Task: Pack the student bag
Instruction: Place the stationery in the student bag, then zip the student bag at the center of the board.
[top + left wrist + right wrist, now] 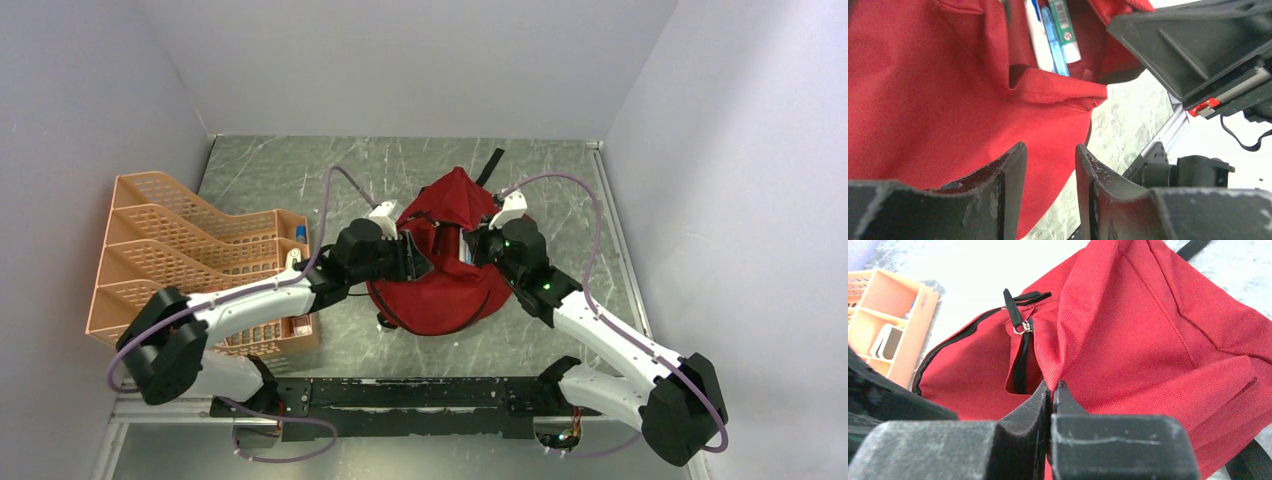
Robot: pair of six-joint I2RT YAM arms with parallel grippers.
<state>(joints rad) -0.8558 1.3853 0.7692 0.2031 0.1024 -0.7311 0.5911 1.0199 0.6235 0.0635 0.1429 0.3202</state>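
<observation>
The student bag (440,295), red fabric with black zippers, lies in the middle of the table with its top opening gaping. My left gripper (418,262) hovers at the bag's left rim. In the left wrist view, the left gripper (1048,146) is open, with only red cloth (923,100) and table behind the gap. White, blue and green packs (1055,30) stick out of the bag's inside. My right gripper (472,248) is at the right rim. In the right wrist view, the right gripper (1053,385) is shut, pinching a fold of the bag (1148,340). A zipper pull (1020,327) hangs by the open slit.
An orange mesh organiser (200,260) stands at the table's left, holding a few items, and it also shows in the right wrist view (888,325). A black strap (490,165) trails behind the bag. A black rail (400,395) runs along the near edge. Walls close in on three sides.
</observation>
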